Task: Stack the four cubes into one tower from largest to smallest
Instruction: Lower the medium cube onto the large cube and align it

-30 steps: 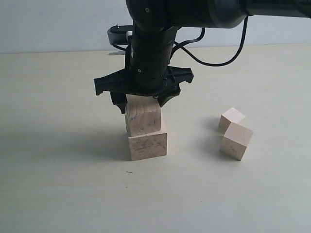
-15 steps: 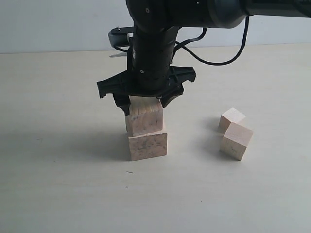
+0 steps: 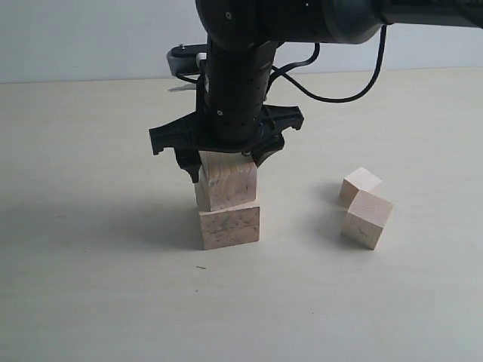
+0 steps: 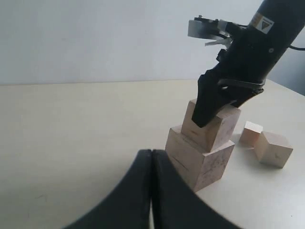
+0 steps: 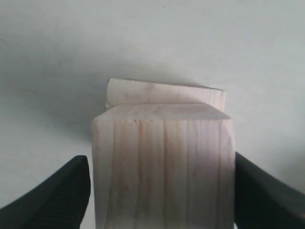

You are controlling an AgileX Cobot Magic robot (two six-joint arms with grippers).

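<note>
The largest cube [image 3: 230,226] stands on the table with dark mottling on its front. The second cube [image 3: 235,181] rests on top of it, turned slightly out of line. My right gripper [image 3: 228,166] comes down from above and is shut on this second cube. In the right wrist view its black fingers flank the second cube [image 5: 164,162], and the largest cube [image 5: 164,93] shows beyond. The third cube [image 3: 367,219] and the smallest cube [image 3: 360,183] lie touching to the right. My left gripper [image 4: 151,153] is shut and empty, well away from the stack [image 4: 202,160].
The pale table [image 3: 90,286] spreads wide around the stack. The right arm's black body and cable [image 3: 332,94] hang over the middle. The two loose cubes [image 4: 267,145] sit a short way right of the stack.
The second cube was square on the largest cube; it has now turned a little. The right gripper shifted slightly right with it.
</note>
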